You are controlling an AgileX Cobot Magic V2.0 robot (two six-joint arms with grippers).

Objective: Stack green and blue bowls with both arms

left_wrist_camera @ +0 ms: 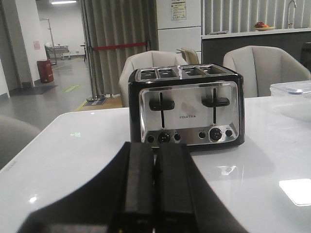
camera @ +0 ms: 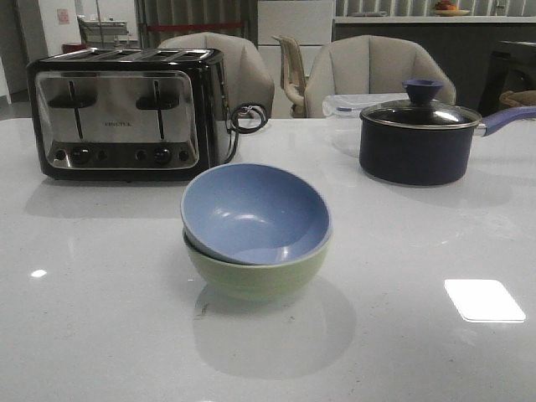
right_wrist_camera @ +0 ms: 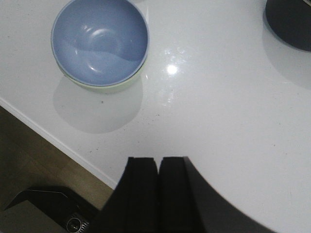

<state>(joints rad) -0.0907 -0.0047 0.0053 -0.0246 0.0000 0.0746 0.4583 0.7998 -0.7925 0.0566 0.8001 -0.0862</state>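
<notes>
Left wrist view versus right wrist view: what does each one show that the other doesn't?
Only the left wrist view shows the toaster, chairs and the room behind. Only the right wrist view shows the blue bowl nested in the green bowl and the saucepan's edge. Both show the white table, and each its own empty, closed gripper: left gripper, right gripper.
</notes>
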